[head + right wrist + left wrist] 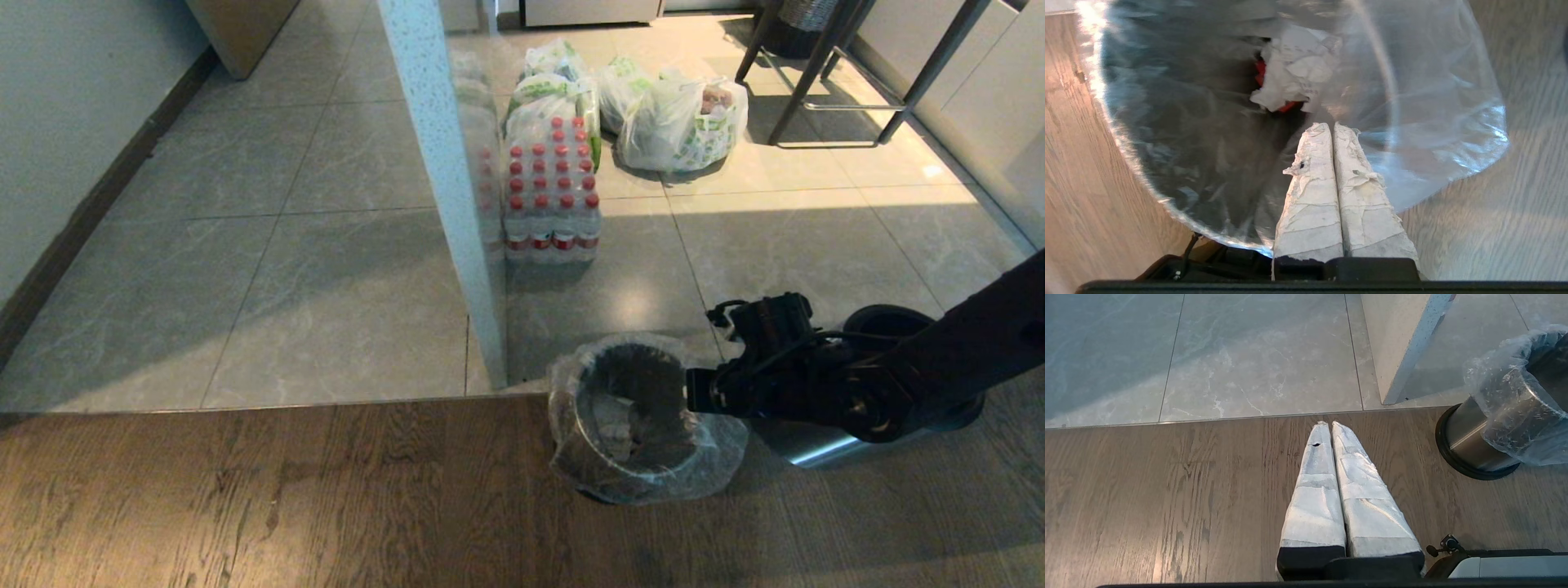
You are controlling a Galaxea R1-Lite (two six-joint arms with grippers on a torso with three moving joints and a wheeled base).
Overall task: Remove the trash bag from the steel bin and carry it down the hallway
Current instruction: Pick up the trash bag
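- Clear plastic is the thing to catch: the bag [718, 453] lines the bin [620, 425] and its loose collar is folded down over the steel rim, puffed out on the side facing the right arm.
- Bin stands on the wood floor [245, 490], just beside the seam with the grey tiles [326, 245] and near the foot of the white post [457, 245]; the wider steel can [824, 449] sits close behind the arm.
- Right gripper [1331, 126] is over the bin mouth at the rim, jaws pressed fully together with nothing between them; crumpled paper [1298, 69] with something red under it lies inside the bag.
- To do this step well, I judge the jaws must first part, then straddle the folded collar, one finger inside the rim and one outside, before pinching.
- Take a thick fold, not a single layer; thin film may tear or slip.
- Lift straight up and slowly, since the light bin could rise or tip with the liner.
- Left gripper [1331, 424] is parked low over the wood, jaws closed and empty, well apart from the bin.
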